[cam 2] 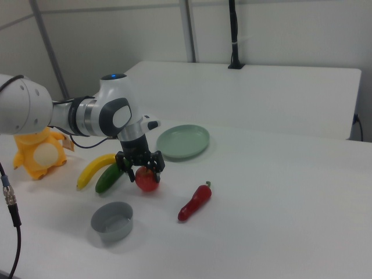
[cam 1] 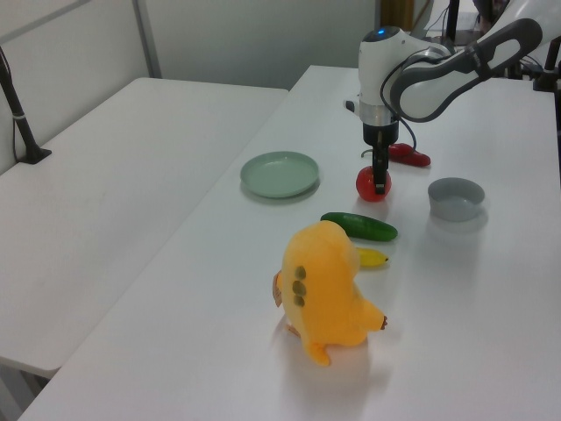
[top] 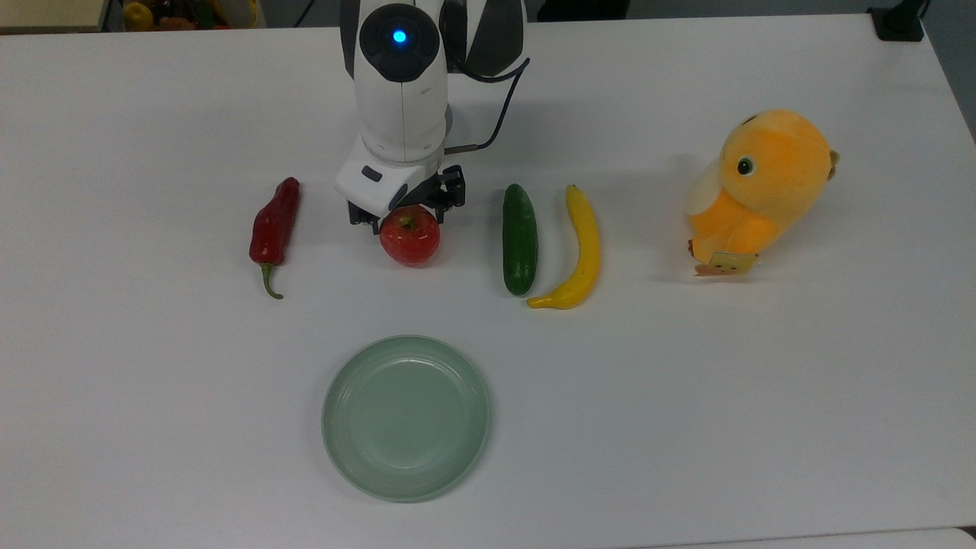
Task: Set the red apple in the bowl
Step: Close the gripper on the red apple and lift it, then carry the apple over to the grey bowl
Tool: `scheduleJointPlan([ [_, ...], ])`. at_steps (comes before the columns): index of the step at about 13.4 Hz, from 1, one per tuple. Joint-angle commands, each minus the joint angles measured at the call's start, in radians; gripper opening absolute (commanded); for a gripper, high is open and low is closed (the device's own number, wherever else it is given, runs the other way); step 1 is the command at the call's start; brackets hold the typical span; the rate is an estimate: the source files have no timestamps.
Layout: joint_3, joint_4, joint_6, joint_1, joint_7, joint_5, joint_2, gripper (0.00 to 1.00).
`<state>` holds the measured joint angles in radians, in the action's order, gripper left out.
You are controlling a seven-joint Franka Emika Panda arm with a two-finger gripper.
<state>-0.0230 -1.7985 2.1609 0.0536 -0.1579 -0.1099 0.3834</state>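
My claw, fingers apart, straddles the red apple; the bowl sits near, toward the right view's lower left.

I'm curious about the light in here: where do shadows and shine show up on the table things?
Top view: the plush toy throws a soft shadow toward the top view's left; the red apple shows small highlights. Left view: a faint shadow lies beside the bowl.

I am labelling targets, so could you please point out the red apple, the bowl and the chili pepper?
red apple (top: 410,238), top view, its front face.
bowl (cam 2: 112,220), right view, its grey rim.
chili pepper (top: 274,221), top view, mid-body.
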Motion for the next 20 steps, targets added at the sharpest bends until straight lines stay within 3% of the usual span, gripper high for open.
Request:
scheduleJointPlan([
  [1,0.006,-0.024,0.042,0.005,-0.022,-0.017,-0.011,0.23],
  [7,0.005,-0.018,0.027,0.000,-0.011,-0.010,-0.035,0.22],
  [13,0.005,-0.013,-0.145,0.008,-0.009,0.018,-0.251,0.22],
  [18,0.005,-0.025,-0.429,0.014,-0.034,0.064,-0.412,0.24],
  [20,0.005,-0.083,-0.455,0.014,-0.035,0.070,-0.463,0.24],
])
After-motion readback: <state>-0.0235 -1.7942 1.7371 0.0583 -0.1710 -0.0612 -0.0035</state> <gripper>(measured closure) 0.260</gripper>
